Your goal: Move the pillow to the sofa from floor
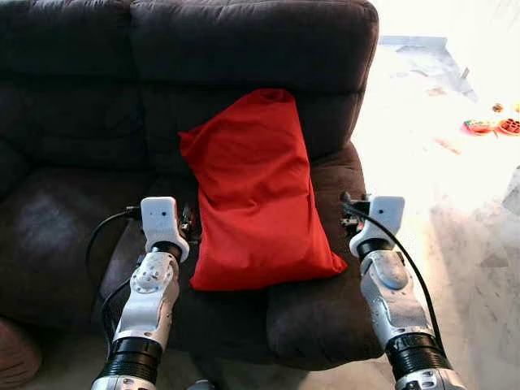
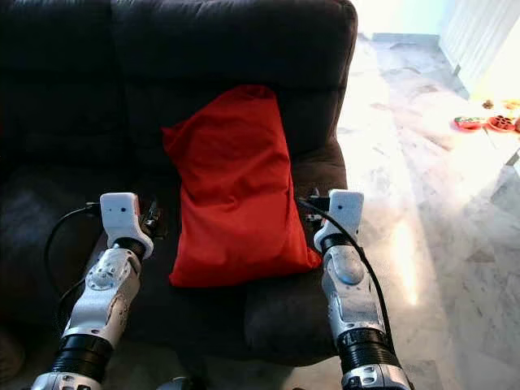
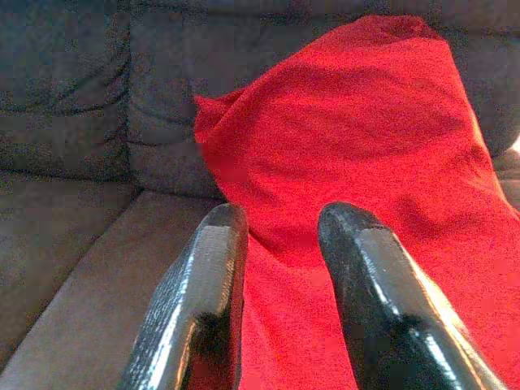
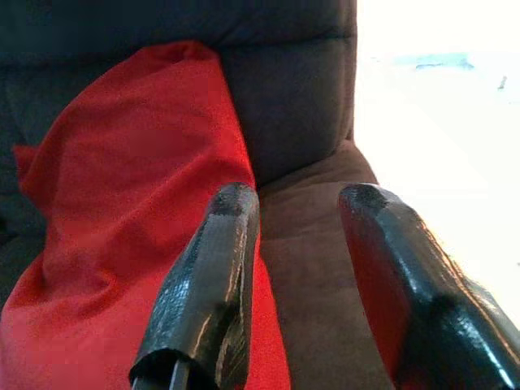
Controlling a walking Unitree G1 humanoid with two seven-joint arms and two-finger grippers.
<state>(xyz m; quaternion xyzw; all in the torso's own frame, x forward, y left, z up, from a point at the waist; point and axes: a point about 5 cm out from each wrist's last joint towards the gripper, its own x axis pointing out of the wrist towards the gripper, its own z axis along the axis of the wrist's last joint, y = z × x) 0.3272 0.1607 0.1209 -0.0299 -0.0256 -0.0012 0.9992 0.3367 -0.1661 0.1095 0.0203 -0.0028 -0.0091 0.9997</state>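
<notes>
Sofa (image 1: 73, 97) left end cut off

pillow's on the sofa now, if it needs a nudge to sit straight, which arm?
Left, marginally. The left gripper is open with the pillow right ahead. The right gripper, also open, points mostly at bare sofa beside it.

A plain red pillow (image 1: 256, 195) is lying against a dark charcoal-brown sofa (image 1: 73, 106), with no pattern showing on either. The silver arms are ending in glossy black fingers (image 3: 203, 301), and the pale marbled floor (image 2: 422, 203) is glaring white in the sunlight.
</notes>
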